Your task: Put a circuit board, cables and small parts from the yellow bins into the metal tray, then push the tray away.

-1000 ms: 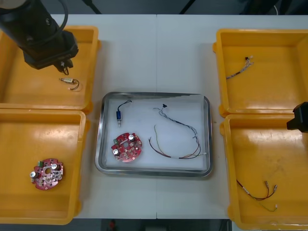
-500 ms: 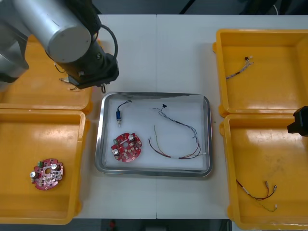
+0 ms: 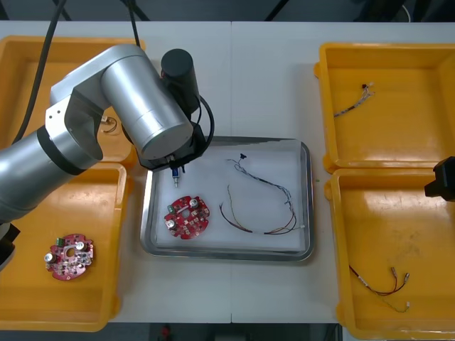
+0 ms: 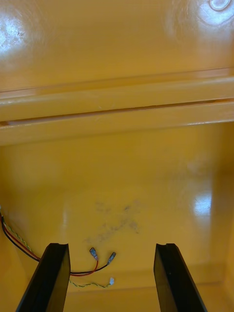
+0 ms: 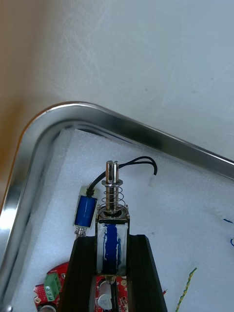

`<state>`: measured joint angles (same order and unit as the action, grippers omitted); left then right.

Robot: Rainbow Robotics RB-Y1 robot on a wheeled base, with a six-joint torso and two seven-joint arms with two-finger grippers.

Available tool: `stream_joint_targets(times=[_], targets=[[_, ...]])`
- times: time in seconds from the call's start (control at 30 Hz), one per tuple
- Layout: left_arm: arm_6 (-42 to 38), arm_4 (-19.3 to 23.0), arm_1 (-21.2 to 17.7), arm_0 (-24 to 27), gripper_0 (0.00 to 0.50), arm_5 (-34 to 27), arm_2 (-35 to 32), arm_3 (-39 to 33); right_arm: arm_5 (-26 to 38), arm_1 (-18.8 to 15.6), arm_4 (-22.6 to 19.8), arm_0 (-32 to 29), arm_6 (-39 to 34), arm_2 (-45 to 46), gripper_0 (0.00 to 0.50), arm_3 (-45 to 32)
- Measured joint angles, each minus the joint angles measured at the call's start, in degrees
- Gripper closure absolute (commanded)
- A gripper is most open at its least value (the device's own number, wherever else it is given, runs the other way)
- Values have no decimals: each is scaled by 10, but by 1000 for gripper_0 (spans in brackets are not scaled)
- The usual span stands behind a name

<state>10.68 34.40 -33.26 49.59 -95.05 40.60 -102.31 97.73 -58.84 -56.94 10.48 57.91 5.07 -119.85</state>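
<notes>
My left gripper hangs over the far left corner of the metal tray, shut on a small metal part with a blue body and a spring. Beside its fingers, a second blue small part with a black wire lies on the tray's white inside. The tray also holds a round red circuit board, a blue and white cable and a red and yellow cable. My right gripper stays open above the near right yellow bin, over a red and black cable.
A second circuit board lies in the near left bin. The far right bin holds a thin cable. My big left arm covers much of the far left bin. Bare table lies beyond the tray.
My left arm has swung from over the far left bin to the tray's far left corner. The right arm has not moved.
</notes>
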Motion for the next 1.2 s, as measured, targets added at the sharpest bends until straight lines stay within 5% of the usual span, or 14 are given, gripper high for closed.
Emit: stream_joint_targets(times=[0.3, 1.2], targets=[[-1, -77, 29, -22, 496, 0, 43, 0, 0, 0, 0, 0, 0, 0, 0, 0], [-1, -117, 40, -34, 499, 57, 76, 15, 0, 0, 0, 0, 0, 0, 0, 0]])
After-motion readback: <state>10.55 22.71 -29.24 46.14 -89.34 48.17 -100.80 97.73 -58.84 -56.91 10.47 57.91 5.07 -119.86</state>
